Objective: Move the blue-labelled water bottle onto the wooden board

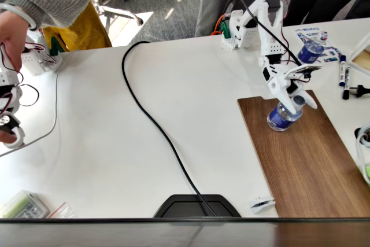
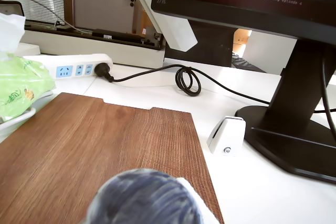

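The blue-labelled water bottle (image 1: 282,116) is at the back-left end of the wooden board (image 1: 312,166), its base at or just above the surface. My white gripper (image 1: 295,101) is shut around its neck and cap from above. In the wrist view the bottle (image 2: 144,199) is a blurred blue-grey shape at the bottom edge, over the dark walnut-grain board (image 2: 89,145), whose notch is at the far end.
A second blue-labelled bottle (image 1: 310,51) stands at the back right, near markers (image 1: 341,76). A black cable (image 1: 156,125) crosses the white table to a monitor base (image 1: 196,205). A white clip (image 2: 227,136), monitor stand (image 2: 294,129), power strip (image 2: 73,69) and green bag (image 2: 16,90) surround the board.
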You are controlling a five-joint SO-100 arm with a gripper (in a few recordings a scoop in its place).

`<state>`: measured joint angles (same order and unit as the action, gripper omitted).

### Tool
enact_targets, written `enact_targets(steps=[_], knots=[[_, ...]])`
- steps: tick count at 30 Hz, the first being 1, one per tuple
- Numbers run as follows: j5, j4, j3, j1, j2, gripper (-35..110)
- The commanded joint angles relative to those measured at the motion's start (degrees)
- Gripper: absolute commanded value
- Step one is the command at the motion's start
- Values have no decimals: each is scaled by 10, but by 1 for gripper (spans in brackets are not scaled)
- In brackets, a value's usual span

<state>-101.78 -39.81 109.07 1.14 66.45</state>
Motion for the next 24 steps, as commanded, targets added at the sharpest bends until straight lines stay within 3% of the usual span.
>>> enact_targets(steps=[1,14,20,24], knots=[[-11,-20,10,-4,41,45],[-33,-18,62,-37,200,42],[-26,-17,139,-51,297,24],[-20,-17,180,-66,350,2]])
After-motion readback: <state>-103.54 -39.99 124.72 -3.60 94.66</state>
